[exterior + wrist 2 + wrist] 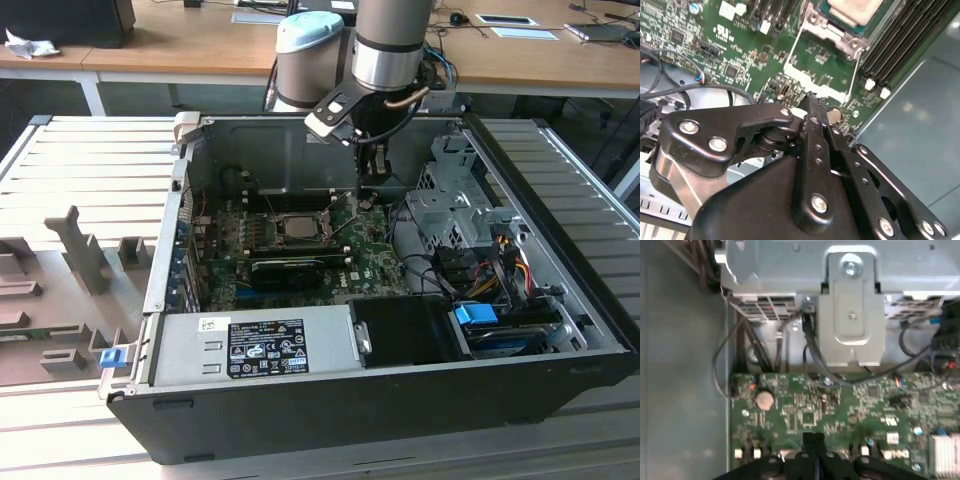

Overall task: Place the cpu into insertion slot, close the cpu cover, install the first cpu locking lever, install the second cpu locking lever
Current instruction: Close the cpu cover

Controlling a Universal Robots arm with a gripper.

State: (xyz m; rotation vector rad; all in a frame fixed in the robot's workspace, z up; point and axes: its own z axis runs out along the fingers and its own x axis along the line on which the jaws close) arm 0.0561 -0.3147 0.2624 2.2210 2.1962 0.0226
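Observation:
The cpu [298, 226] lies flat in the insertion slot [268, 228] on the green board, its pale silver face [854, 9] up. The cpu cover [832, 29] stands open, swung out from the socket as a grey metal frame. Its two thin sides run out from the socket over the board. My gripper [368, 190] hangs low just off the socket's corner on the exterior view's right. Its black fingertips [812, 100] are pressed together, shut, at the free edge of the open cover. Whether they pinch it I cannot tell. The gripper [812, 437] stands over the green board.
A black card [290, 268] sits in front of the socket. The power supply [255, 345] fills the near side, and a drive cage [450, 200] with cables [480, 265] stands at the right. Memory slots [900, 35] and a coin cell [765, 400] lie close by.

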